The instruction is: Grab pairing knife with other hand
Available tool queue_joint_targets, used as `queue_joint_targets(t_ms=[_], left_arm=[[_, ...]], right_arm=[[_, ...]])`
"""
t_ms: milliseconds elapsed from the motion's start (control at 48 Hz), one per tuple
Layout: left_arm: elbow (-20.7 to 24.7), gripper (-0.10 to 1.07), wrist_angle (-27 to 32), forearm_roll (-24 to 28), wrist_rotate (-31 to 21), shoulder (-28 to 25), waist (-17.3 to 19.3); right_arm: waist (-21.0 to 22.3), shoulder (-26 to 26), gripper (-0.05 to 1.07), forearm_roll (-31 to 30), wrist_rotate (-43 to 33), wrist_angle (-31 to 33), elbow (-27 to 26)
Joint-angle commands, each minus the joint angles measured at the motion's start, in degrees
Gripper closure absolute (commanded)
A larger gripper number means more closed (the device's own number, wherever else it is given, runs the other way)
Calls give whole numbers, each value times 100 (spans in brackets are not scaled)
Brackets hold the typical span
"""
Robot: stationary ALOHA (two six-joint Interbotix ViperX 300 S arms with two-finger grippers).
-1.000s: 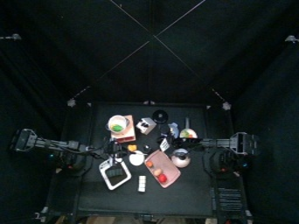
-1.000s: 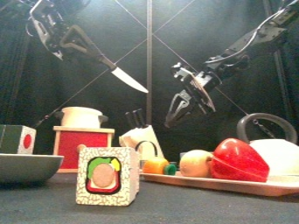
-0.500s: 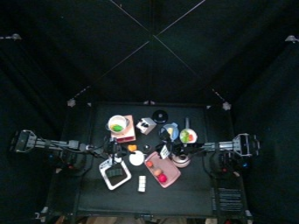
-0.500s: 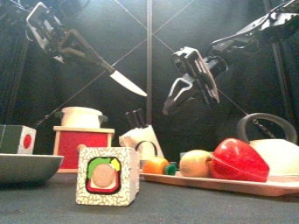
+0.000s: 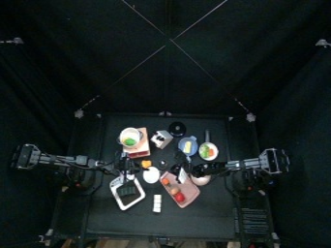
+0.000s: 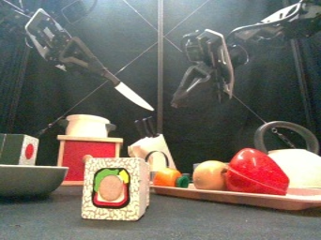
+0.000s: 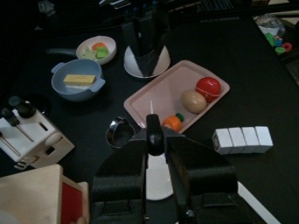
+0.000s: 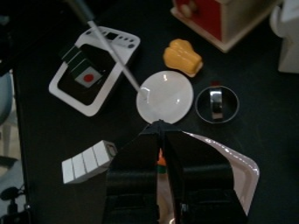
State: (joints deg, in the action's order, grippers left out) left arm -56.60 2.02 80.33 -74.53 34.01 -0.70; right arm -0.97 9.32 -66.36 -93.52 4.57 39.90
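Left pincer (image 6: 78, 58) sits in the upper left of the front view, jaws clamped on the handle of the pairing knife (image 6: 126, 92). The knife hangs in the air with its long axis on a slant, tip pointing down and to the right, toward the frame's middle. To its right we see the right pincer (image 6: 189, 92) pointing downward, apart from the blade, jaws only narrowly parted and empty. Well below the tip stand a red box (image 6: 90, 150), a knife block (image 6: 153, 150) and a toy sushi roll. A tray (image 6: 238, 197) at lower right carries a red tomato (image 6: 257, 171) and an onion (image 6: 211, 174).

From the top view we make out both arms reaching in over the middle of the table (image 5: 91, 218); the knife is too small to tell.

Through the left wrist view, the left pincer (image 7: 153, 156) grips the knife (image 7: 152, 127) at bottom centre, seen nearly end-on and pointing away from the camera. Beyond lie the pink tray (image 7: 163, 87), the knife block (image 7: 146, 48) and a blue bowl (image 7: 61, 83).

Through the right wrist view, the right pincer (image 8: 160, 144) shows a slim gap with nothing in it. Above it sit a white plate (image 8: 162, 94), an orange piece (image 8: 183, 55) and a white rack (image 8: 70, 83).
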Motion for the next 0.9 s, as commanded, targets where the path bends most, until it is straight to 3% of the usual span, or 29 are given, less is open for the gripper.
queue_joint_targets(t_ms=[0,271,667,875], left_arm=[[53,49,-35,26,0,18,-70],[35,49,-158,44,0,18,-334],[18,49,-158,18,-9,18,-369],[0,49,-158,18,-9,18,-369]], right_arm=[[-167,141,77,-404,-9,-9,-220],[-255,-26,64,-791,0,158,-475],[-308,-483,48,-879,9,193,-756],[-299,-589,30,-879,9,272,-923]])
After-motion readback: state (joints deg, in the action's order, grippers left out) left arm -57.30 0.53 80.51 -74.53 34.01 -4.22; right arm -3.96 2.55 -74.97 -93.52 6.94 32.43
